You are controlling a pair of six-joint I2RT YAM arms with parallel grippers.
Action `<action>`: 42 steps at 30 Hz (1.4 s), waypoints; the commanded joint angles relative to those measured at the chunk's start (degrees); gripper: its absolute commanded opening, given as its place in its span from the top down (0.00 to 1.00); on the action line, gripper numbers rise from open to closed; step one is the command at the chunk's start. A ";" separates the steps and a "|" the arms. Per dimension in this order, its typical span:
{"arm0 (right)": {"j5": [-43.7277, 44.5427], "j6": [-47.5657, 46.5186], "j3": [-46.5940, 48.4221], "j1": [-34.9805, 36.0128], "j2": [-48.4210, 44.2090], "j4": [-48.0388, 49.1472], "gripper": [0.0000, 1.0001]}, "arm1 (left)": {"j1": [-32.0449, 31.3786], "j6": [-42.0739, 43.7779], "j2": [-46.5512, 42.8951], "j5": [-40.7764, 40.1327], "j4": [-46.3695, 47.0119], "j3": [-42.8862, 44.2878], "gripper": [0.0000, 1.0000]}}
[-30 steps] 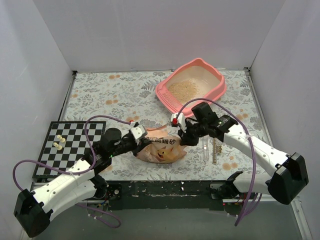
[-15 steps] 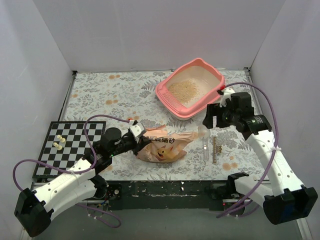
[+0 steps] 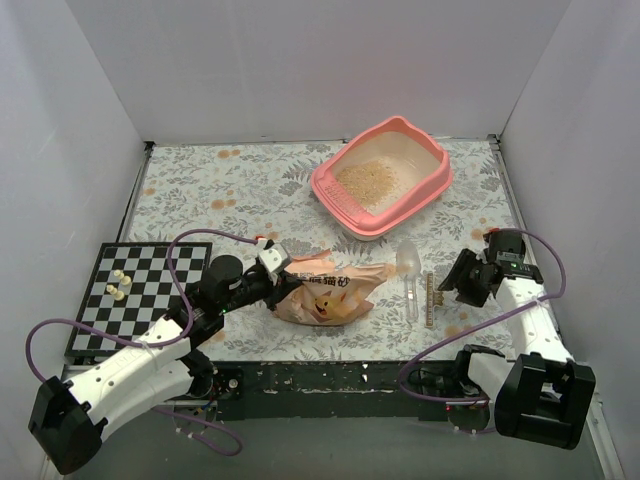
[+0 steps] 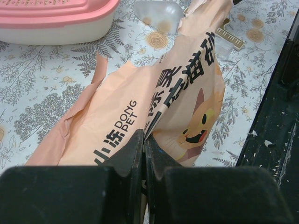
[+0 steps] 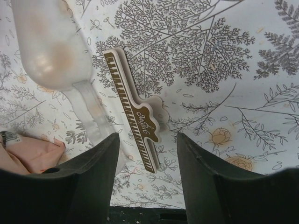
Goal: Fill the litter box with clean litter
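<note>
Pink box (image 3: 385, 175) sits at the back of the table (image 3: 230, 180) from above, with a tan pile of litter (image 3: 365, 180) inside it, while the left gripper (image 3: 277, 272) is at the orange bag (image 3: 330, 292) and the right gripper (image 3: 463, 280) hangs near the scoop (image 3: 408, 265). From the left wrist, the two fingers are squeezed tight on a fold of the bag. From the right wrist, the fingers stand wide apart, and a small brown comb (image 5: 135, 119) shows between them.

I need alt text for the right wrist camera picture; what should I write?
The open right gripper hangs above a brown comb on a leaf-printed tablecloth. A clear scoop lies left of it; an orange bag shows at lower left.
</note>
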 commanded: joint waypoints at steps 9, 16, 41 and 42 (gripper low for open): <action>-3.60 3.04 -4.90 -0.56 2.87 7.54 0.46 | 0.48 -0.57 -2.29 -0.93 1.43 2.34 1.00; -5.80 2.60 -6.83 -0.56 4.80 10.35 0.62 | 0.39 -0.57 -1.76 -0.84 1.43 2.43 1.00; -12.53 -3.02 16.88 2.51 -6.19 3.58 0.99 | 0.39 -5.74 10.53 3.99 -22.20 38.26 0.44; -15.09 -3.54 18.90 3.04 -5.92 4.20 0.99 | 0.47 -7.50 13.07 4.51 -23.25 41.60 0.44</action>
